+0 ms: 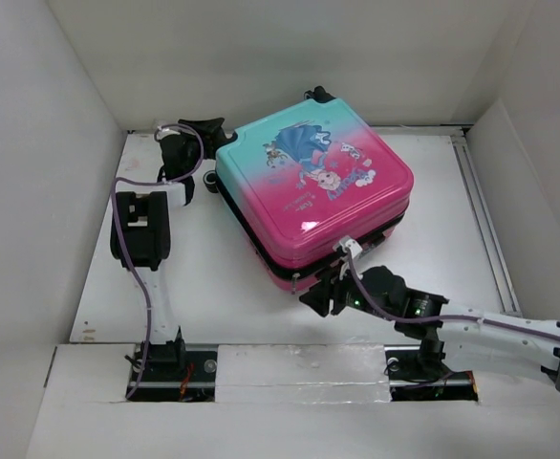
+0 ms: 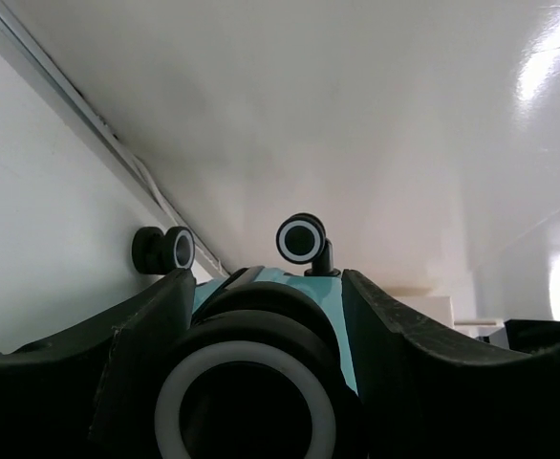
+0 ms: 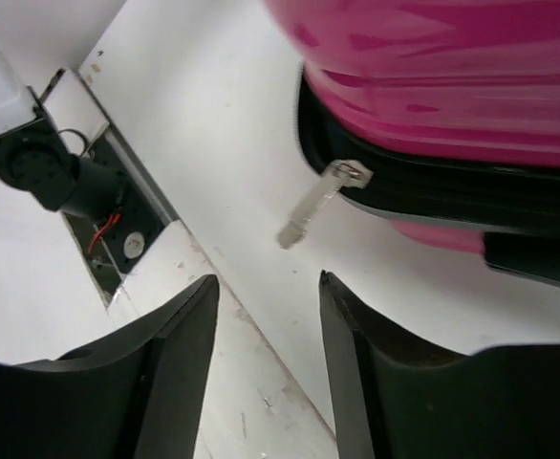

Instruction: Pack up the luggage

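White table [image 1: 433, 229]: left jaws pinching luggage [image 1: 313, 182] wheel [image 2: 247, 421], right jaws spread beside zipper pull [image 3: 311, 206].

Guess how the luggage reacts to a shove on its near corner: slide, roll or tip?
Probably slides, not rolls: the luggage lies flat on its shell, with its wheels pointing sideways. Tipping seems unlikely, since it sits broad and low. The glossy shell looks stiff and is likely slippery to pinch.
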`<state>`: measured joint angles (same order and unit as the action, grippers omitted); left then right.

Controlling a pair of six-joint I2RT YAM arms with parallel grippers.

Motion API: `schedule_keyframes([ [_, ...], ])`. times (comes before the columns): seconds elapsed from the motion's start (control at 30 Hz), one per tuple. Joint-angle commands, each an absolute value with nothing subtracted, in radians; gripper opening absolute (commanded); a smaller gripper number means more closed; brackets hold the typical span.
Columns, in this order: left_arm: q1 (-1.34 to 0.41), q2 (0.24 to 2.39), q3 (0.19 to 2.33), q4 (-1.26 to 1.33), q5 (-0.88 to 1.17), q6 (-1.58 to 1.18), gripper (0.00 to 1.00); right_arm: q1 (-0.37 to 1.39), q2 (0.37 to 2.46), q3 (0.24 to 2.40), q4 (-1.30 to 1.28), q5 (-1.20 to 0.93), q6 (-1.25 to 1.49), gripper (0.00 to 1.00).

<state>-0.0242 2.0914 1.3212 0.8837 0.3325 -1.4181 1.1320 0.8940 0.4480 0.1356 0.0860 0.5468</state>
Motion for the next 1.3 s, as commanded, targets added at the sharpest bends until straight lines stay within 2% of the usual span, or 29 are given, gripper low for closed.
schedule_keyframes([
  [0.0, -0.043, 2.049, 1.307, 1.075, 0.354, -1.436, 0.00, 1.083, 0.847, 0.405, 0.069, 0.111, 0.558, 0.51],
  [0.1, -0.043, 1.999, 1.253, 1.094, 0.345, -1.399, 0.00, 1.025, 0.821, 0.379, 0.058, 0.101, 0.580, 0.37],
  [0.17, -0.034, 1.970, 1.195, 1.121, 0.345, -1.379, 0.00, 0.994, 0.811, 0.365, 0.045, 0.101, 0.604, 0.18],
  [0.23, -0.025, 1.907, 1.139, 1.150, 0.345, -1.349, 0.00, 0.954, 0.811, 0.351, 0.035, 0.101, 0.604, 0.11],
  [0.4, -0.005, 1.752, 0.898, 1.196, 0.306, -1.296, 0.00, 0.829, 0.903, 0.351, 0.119, 0.074, 0.545, 0.12],
  [0.6, -0.005, 1.494, 0.688, 1.201, 0.275, -1.261, 0.00, 0.577, 1.107, 0.459, 0.230, -0.110, 0.419, 0.12],
  [0.67, -0.005, 1.380, 0.631, 1.166, 0.252, -1.249, 0.00, 0.504, 1.140, 0.523, 0.239, -0.176, 0.397, 0.17],
  [0.73, -0.005, 1.306, 0.621, 1.085, 0.252, -1.226, 0.00, 0.473, 1.163, 0.563, 0.239, -0.187, 0.377, 0.27],
  [0.83, -0.005, 1.186, 0.655, 0.932, 0.241, -1.172, 0.00, 0.434, 1.175, 0.606, 0.218, -0.227, 0.364, 0.32],
  [1.0, -0.005, 1.083, 0.704, 0.743, 0.166, -1.072, 0.00, 0.425, 1.056, 0.543, 0.154, -0.181, 0.353, 0.35],
  [1.27, -0.005, 1.087, 0.600, 0.767, 0.118, -1.063, 0.00, 0.423, 0.729, 0.431, -0.026, -0.161, 0.371, 0.36],
])
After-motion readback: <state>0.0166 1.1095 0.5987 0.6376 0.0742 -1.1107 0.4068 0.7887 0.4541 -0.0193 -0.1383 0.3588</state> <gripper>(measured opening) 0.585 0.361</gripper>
